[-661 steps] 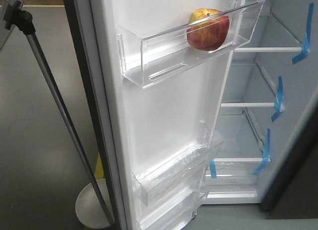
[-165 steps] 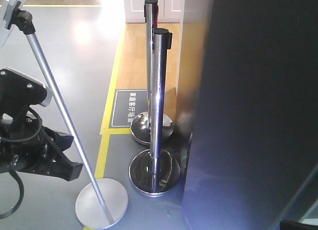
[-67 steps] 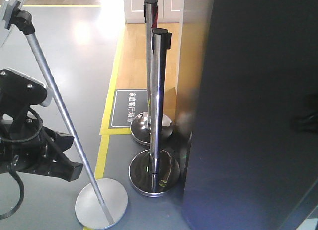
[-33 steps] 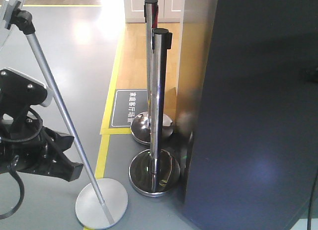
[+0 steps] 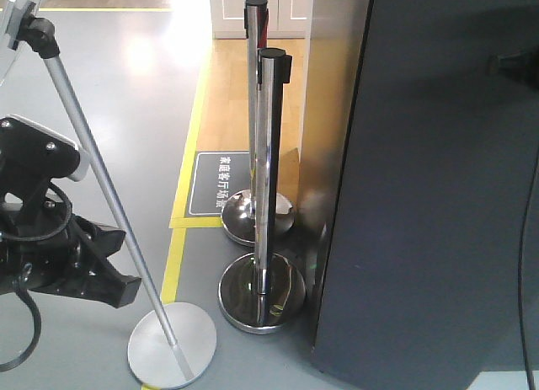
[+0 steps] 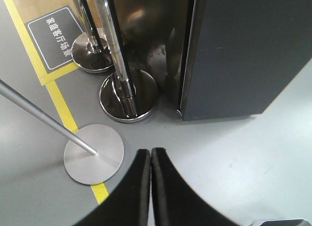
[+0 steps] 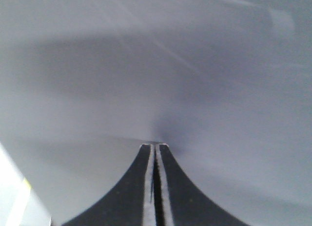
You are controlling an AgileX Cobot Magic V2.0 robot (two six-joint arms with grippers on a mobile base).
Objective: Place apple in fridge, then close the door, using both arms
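The door [image 5: 438, 205] shows its dark grey-blue outside and is still ajar, not yet closed against the fridge [image 6: 161, 45] body. The apple is hidden behind it. My right gripper [image 7: 154, 146] is shut with nothing in it, and its tips touch the door's grey face. It shows as a dark shape [image 5: 515, 66] at the upper right of the front view. My left gripper [image 6: 150, 151] is shut and empty, hanging over the grey floor short of the fridge's lower corner. The left arm [image 5: 50, 247] sits low at the left.
Two chrome stanchions [image 5: 268, 179] on round bases stand just left of the fridge. A slanted silver pole [image 5: 93, 179] on a round base [image 6: 93, 153] passes behind the left arm. Yellow floor tape [image 5: 177, 255] and a dark floor sign [image 5: 215, 184] lie beyond.
The door was open earlier with the apple in its upper bin. Over the last second its edge has swung slightly further right, and the right gripper has come into view on it.
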